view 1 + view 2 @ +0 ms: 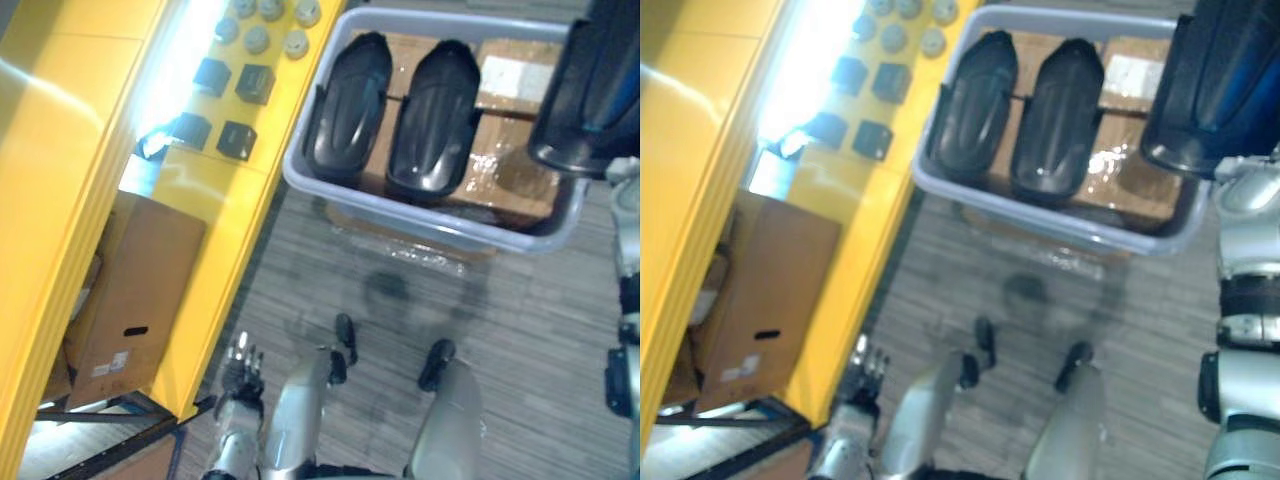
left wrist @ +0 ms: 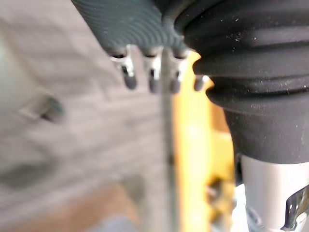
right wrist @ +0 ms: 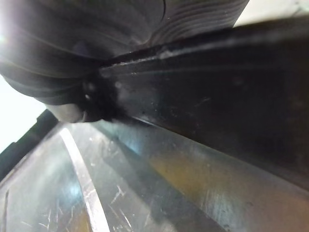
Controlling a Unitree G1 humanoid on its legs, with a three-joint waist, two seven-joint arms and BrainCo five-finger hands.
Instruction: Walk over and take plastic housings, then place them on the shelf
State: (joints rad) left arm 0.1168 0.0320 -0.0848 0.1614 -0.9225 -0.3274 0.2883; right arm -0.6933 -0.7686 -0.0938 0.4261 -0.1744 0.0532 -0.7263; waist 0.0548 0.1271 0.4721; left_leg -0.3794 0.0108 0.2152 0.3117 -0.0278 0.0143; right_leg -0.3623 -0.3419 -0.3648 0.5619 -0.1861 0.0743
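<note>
Two black plastic housings [image 1: 348,105] [image 1: 435,115] lie side by side in a grey bin [image 1: 420,225] ahead of me. A third black housing [image 1: 590,90] hangs tilted above the bin's right end, at the end of my right arm. In the right wrist view its long dark edge [image 3: 217,96] runs just under the ribbed cover, and a dark tip of my right hand [image 3: 72,112] presses against that edge. My left hand [image 1: 240,375] hangs low by my side near the shelf, its fingers [image 2: 152,77] straight and holding nothing.
A yellow shelf [image 1: 220,200] runs along my left, carrying small black blocks [image 1: 255,82] and grey round parts [image 1: 270,25]. A cardboard box [image 1: 130,300] sits under it. Flat cardboard [image 1: 510,150] lines the bin's bottom. Grey wood-look floor lies between me and the bin.
</note>
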